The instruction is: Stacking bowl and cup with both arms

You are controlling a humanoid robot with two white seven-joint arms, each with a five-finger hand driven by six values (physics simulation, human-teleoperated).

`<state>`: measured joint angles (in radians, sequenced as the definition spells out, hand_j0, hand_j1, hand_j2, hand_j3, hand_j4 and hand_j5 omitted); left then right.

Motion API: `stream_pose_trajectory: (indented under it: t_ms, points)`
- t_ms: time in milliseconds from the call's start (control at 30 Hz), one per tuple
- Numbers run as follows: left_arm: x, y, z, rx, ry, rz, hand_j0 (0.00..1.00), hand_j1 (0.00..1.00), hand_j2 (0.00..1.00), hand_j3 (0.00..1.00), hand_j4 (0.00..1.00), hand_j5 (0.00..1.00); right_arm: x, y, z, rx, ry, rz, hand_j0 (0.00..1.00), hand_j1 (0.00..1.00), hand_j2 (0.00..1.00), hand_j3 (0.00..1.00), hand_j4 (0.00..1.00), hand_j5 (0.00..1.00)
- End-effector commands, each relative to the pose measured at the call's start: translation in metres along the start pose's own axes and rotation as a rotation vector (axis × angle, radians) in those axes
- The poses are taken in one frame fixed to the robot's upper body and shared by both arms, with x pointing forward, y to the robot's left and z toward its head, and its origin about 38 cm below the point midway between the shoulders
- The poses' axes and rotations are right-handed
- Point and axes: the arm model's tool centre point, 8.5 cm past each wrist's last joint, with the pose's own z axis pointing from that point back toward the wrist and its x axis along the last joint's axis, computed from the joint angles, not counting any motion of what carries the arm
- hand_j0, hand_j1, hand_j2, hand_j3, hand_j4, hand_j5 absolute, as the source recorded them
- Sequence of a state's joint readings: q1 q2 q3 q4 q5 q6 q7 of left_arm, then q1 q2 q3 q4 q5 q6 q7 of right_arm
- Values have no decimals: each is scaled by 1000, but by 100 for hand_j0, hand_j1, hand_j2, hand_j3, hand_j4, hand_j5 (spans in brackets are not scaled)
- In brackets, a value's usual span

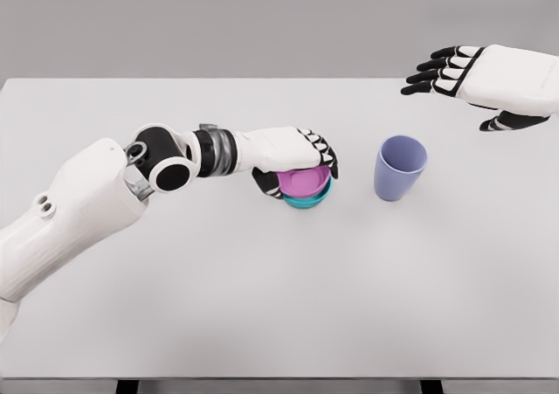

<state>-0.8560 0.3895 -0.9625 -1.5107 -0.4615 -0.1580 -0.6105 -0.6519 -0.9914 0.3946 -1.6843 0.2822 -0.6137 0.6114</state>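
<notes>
Fingers (325,156) of the left hand (293,154) curl over the right rim of a pink bowl (306,183), which sits nested inside a teal bowl (307,202) near the middle of the white surface (262,307); from the head view the thumb looks tucked under the left edge of the pair, so I judge the hand to be clamped on the pink bowl, though whether it also pinches the teal rim beneath cannot be told. The left arm (79,210) reaches in from the lower left, its forearm running almost level toward the bowls. Just to the right of the bowls, apart from them and not touching, stands a lavender cup (401,169), upright with its mouth open upward and tipped slightly toward the camera. The right hand (489,79) hovers above and to the right of the cup, over the far right part of the surface, its black-tipped digits spread and relaxed, pointing left and holding nothing. The relation that matters: the cup lies down and to the left of the right hand, with its long axis close to vertical, and that hand is the free one, so the cup looks like its job. It would likely need to descend and close around the cup's side wall, then carry it left over the bowls.
</notes>
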Motion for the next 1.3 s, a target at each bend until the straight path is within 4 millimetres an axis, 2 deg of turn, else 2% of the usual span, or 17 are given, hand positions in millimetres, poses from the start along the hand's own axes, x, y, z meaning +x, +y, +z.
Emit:
stream_pose_trajectory:
  t_ms: [0, 267, 433, 533, 833, 933, 1033, 1100, 1167, 1233, 1267]
  points:
    - [-4, -2, 0, -5, 8, 10, 71, 71, 71, 71, 71, 71, 0, 0, 0, -3, 1, -4, 100, 100, 100, 100, 100, 100]
    - [-5, 0, 0, -4, 11, 8, 73, 73, 73, 73, 73, 73, 0, 0, 0, -3, 1, -4, 100, 100, 100, 100, 100, 100]
    - [-5, 0, 0, -4, 10, 7, 93, 93, 93, 93, 93, 93, 0, 0, 0, -3, 1, -4, 100, 100, 100, 100, 100, 100]
    - [-5, 1, 0, -3, 10, 7, 99, 99, 99, 99, 99, 99, 0, 0, 0, -3, 1, -4, 100, 100, 100, 100, 100, 100]
    - [-4, 1, 1, -1, 6, 6, 100, 100, 100, 100, 100, 100, 0, 0, 0, -3, 1, -4, 100, 100, 100, 100, 100, 100]
    - [3, 8, 7, 21, -16, -9, 100, 100, 100, 100, 100, 100, 0, 0, 0, -3, 1, -4, 100, 100, 100, 100, 100, 100]
    - [2, 14, 42, 40, -42, 6, 100, 100, 100, 100, 100, 100, 0, 0, 0, -3, 1, -4, 100, 100, 100, 100, 100, 100]
    - [-4, 29, 86, 67, -66, -16, 100, 100, 100, 100, 100, 100, -1, -1, 1, -5, 3, -3, 100, 100, 100, 100, 100, 100]
    - [-5, 52, 120, 144, -168, -150, 100, 100, 100, 100, 100, 100, -1, -1, 1, -5, 3, -3, 100, 100, 100, 100, 100, 100]
    - [-7, 64, 161, 215, -265, -224, 100, 100, 100, 100, 100, 100, -1, -1, 1, -5, 3, -3, 100, 100, 100, 100, 100, 100]
    - [-25, 68, 202, 248, -214, -162, 100, 100, 100, 100, 100, 100, -1, -1, 1, -5, 3, -3, 100, 100, 100, 100, 100, 100]
